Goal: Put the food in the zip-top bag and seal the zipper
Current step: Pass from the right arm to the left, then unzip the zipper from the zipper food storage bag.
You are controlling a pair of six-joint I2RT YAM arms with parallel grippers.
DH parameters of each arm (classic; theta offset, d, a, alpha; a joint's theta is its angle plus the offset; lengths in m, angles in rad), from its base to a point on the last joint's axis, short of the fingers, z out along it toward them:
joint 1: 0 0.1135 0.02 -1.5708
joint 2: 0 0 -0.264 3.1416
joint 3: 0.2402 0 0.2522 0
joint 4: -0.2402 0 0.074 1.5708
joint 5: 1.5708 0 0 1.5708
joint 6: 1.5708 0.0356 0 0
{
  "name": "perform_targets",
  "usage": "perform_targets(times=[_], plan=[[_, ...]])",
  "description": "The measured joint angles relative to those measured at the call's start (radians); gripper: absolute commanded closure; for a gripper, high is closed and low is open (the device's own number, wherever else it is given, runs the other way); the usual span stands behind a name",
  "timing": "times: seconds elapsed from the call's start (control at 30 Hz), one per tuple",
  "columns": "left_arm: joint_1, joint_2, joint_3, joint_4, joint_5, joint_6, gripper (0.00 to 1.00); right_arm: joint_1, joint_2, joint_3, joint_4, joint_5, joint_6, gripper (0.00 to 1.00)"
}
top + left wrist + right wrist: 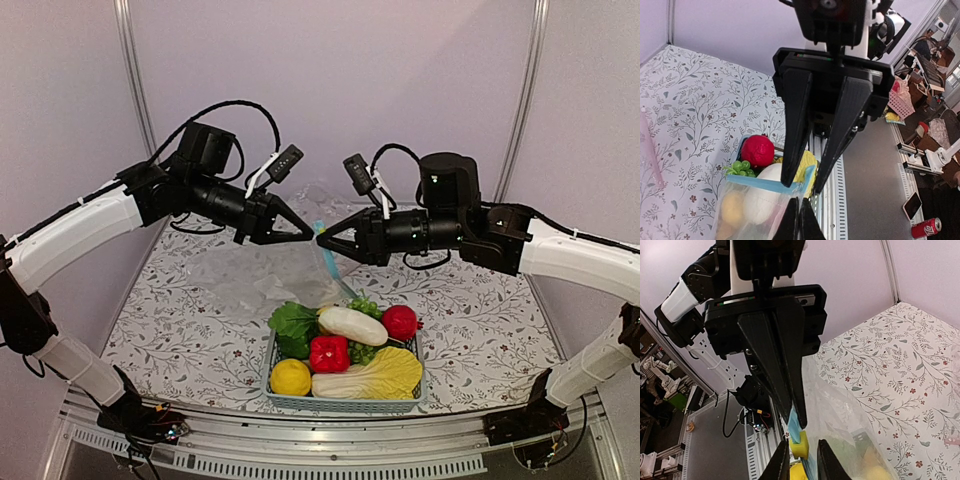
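Food [330, 353] sits in basket [345, 403], lower centre, none bagged yet. Behind it, zip-top bag [250, 275] hangs lifted by its zipper [767, 185]. Left gripper [308, 236] pinches the strip, jaws pressed together, to hold the mouth up. Right gripper [322, 241] tips are slightly parted around it, probably not gripping.

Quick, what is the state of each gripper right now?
Left gripper: shut on the zipper of the zip-top bag.
Right gripper: open, straddling the zipper.
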Motion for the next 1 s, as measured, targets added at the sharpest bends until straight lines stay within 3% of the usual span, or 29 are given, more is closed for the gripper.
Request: perform_targets(times=[0.1, 0.37, 1.0], plan=[[0.000, 0.000, 0.000, -0.001, 0.004, 0.000, 1.00, 0.000, 0.000, 0.000, -0.006, -0.001, 0.002, 0.66], [0.000, 0.000, 0.000, -0.002, 0.011, 0.003, 1.00, 0.000, 0.000, 0.000, -0.008, 0.009, 0.003, 0.62], [-0.001, 0.000, 0.000, -0.003, 0.010, 0.003, 1.00, 0.000, 0.000, 0.032, -0.005, 0.024, -0.005, 0.74]])
